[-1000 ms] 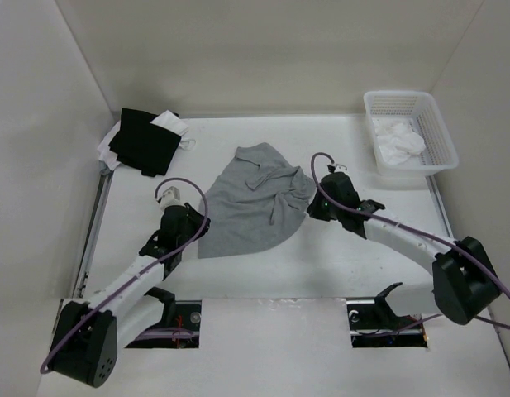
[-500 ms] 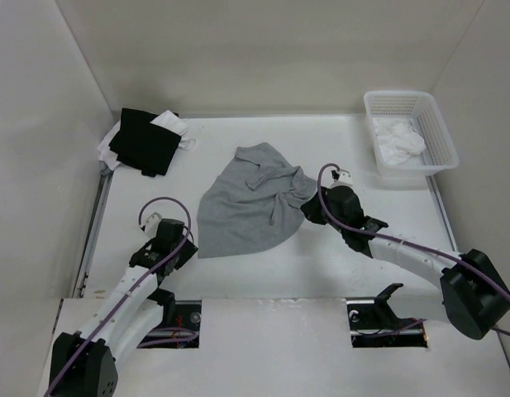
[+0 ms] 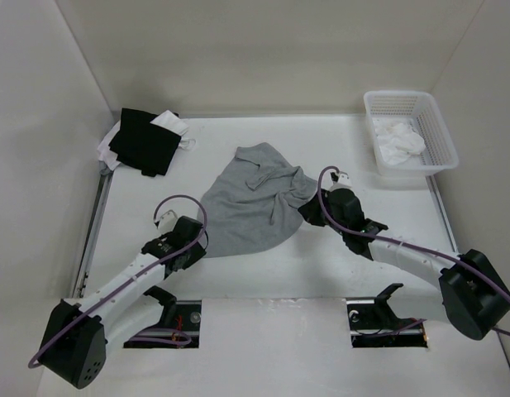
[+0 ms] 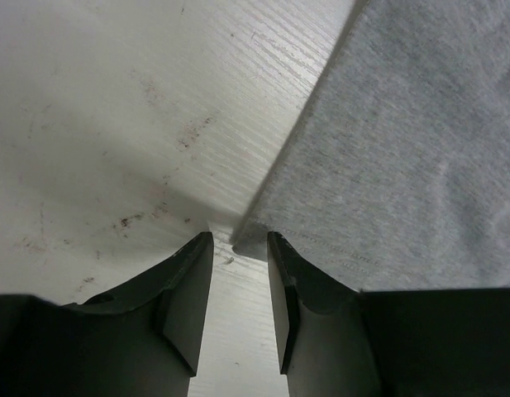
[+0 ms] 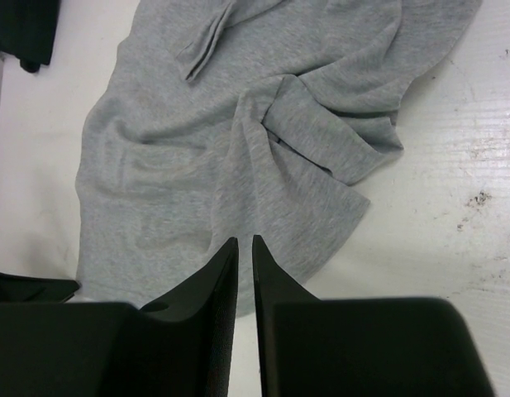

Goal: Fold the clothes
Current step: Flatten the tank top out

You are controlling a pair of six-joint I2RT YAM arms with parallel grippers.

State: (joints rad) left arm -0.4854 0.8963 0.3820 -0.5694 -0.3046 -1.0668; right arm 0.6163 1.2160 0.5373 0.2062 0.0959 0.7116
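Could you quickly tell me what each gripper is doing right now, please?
Left gripper: open, at the corner of the grey polo shirt, holding nothing.
Right gripper: nearly closed above the shirt, holding nothing.

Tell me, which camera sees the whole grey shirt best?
The top external view: the grey shirt lies whole between both arms. The right wrist view shows most of it, rumpled; the left wrist view shows only one corner.

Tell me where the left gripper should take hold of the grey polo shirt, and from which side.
Grip the hem corner of the grey polo shirt, coming in low from the bare table side. That corner lies flat just ahead of the left gripper, whose jaws stand apart around it.
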